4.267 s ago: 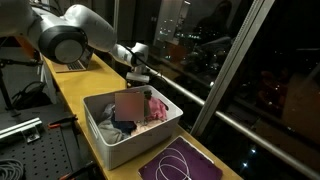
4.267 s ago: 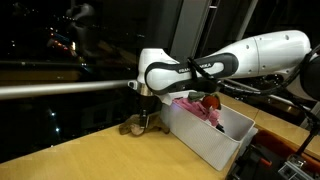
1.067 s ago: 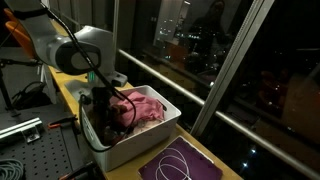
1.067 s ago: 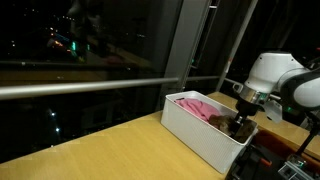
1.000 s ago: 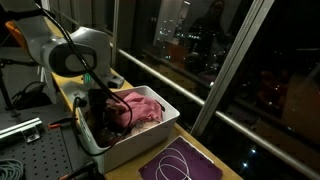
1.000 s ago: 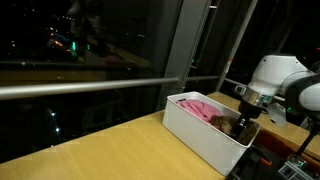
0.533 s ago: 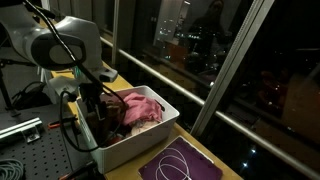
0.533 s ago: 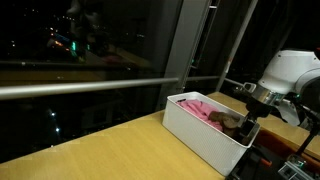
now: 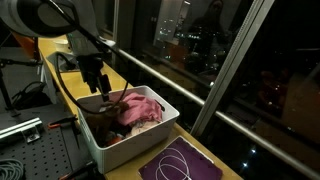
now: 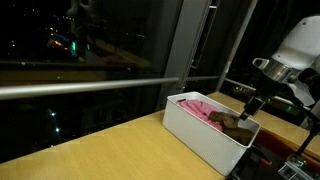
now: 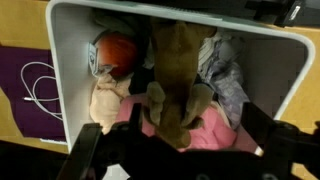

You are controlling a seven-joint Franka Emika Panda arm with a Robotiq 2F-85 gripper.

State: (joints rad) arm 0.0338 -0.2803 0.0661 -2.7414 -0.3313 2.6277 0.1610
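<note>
A brown plush toy [image 11: 175, 80] lies in the white bin [image 11: 60, 60], on top of a pink cloth [image 11: 215, 130]. My gripper [image 11: 175, 150] hangs open straight above the toy, its dark fingers [image 11: 268, 140] spread wide and nothing between them. In both exterior views the gripper's fingertips are down at the bin's rim, close to the brown toy [image 9: 105, 118] [image 10: 236, 125]. The pink cloth [image 9: 145, 105] [image 10: 200, 108] fills the bin's window side.
The bin also holds an orange-red item [image 11: 120, 50], a cream plush [image 11: 105, 100] and grey cloth [image 11: 225, 70]. A purple mat [image 9: 180, 160] with a white cable loop [image 11: 40, 85] lies beside the bin. A window rail [image 10: 90, 88] runs along the yellow table [image 10: 110, 150].
The gripper carried the brown plush toy from beside the bin into it, opened and rose up to the bin's rim.
</note>
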